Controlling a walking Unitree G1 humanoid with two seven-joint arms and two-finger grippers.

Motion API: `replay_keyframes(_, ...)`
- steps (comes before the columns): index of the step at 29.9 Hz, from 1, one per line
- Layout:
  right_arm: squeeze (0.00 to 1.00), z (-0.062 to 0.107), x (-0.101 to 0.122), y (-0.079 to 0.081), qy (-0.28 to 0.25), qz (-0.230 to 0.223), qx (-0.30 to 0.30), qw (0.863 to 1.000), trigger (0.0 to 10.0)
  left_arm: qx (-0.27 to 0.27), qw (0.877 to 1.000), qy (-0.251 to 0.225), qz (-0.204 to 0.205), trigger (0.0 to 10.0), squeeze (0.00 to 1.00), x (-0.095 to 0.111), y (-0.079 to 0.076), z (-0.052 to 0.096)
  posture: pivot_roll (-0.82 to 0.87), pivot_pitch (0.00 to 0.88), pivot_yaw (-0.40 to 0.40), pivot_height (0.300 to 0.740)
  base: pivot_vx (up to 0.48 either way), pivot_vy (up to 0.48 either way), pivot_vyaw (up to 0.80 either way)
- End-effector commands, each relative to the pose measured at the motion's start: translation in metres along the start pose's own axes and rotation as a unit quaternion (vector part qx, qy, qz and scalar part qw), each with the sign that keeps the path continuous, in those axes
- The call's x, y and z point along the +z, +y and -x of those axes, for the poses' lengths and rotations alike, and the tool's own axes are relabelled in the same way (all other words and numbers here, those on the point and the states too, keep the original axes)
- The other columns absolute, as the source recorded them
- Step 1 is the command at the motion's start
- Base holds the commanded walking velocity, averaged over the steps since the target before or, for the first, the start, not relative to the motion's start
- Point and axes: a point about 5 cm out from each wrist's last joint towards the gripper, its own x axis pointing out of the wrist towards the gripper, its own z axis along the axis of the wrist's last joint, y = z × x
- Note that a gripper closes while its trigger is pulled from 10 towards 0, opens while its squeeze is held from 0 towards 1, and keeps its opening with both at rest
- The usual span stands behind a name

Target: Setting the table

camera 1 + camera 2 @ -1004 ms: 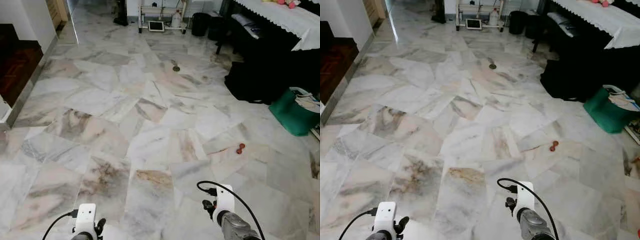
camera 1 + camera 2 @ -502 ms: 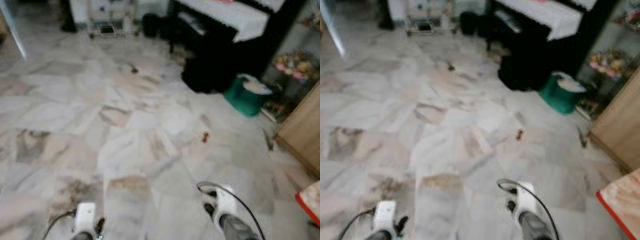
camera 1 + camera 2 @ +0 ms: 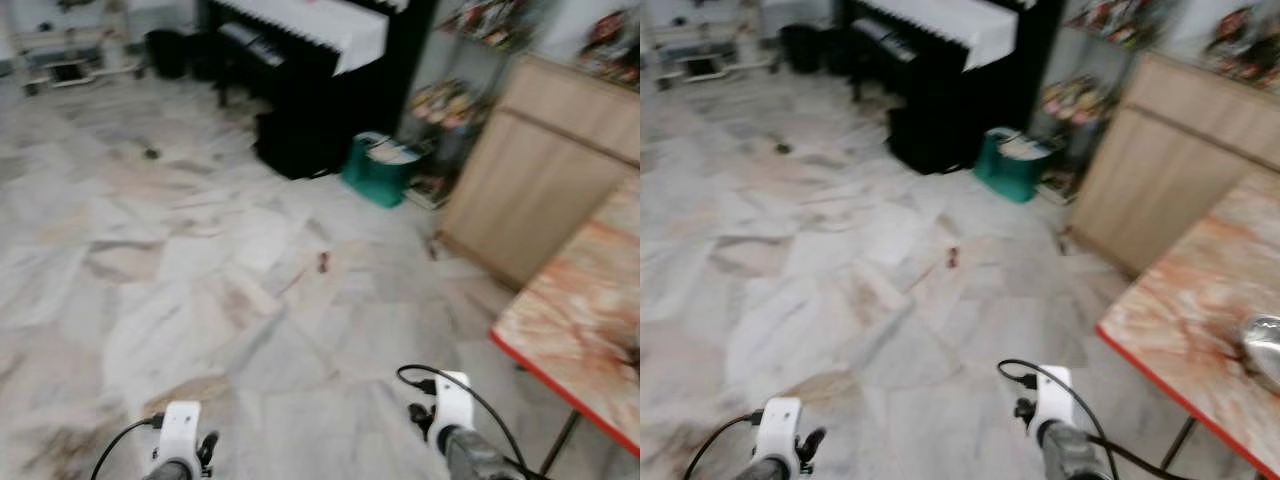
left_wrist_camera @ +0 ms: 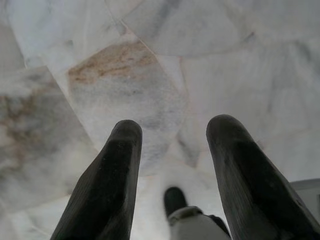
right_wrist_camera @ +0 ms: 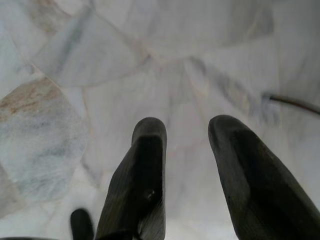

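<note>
A table [image 3: 570, 330] with a marbled orange-pink top and a red edge stands at the right, one thin leg [image 3: 556, 450] showing under it. A shiny metal dish [image 3: 1264, 346] lies on it at the far right, blurred. Both arms hang low in front of me: the left arm [image 3: 178, 445] and the right arm [image 3: 452, 415] over bare marble floor. My left gripper [image 4: 175, 131] is open, with floor tiles and a black-tipped grey object below showing between its fingers. The right gripper [image 5: 186, 131] is open too and holds nothing.
A black piano [image 3: 300, 45] with a white lace cover stands at the back, a green bag [image 3: 382, 172] beside it. A wooden cabinet [image 3: 540, 185] fills the back right. A small red object [image 3: 322, 262] lies on the floor.
The camera has swung to the right, so the piano and green bag slid left and the cabinet and table came into view. Both arms keep their hanging pose.
</note>
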Motion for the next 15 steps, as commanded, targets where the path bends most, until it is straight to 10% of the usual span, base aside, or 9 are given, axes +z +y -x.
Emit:
replay_keyframes(1,0.0,0.0011,0.0007,-0.0084,-0.001,0.0,-0.013,1.0,10.0,-0.009,1.0,0.003,-0.002,10.0,0.0,-0.0002,-0.0064,-0.0008,-0.01,0.0,-0.071,0.74,0.0,0.0,-0.76)
replay_keyframes(15,0.0,0.0012,0.0006,-0.0088,-0.001,0.001,-0.014,1.0,10.0,-0.008,1.0,0.013,0.0,10.0,0.0,-0.0031,-0.0071,-0.0005,-0.01,0.0,-0.072,0.74,0.0,0.0,-0.76)
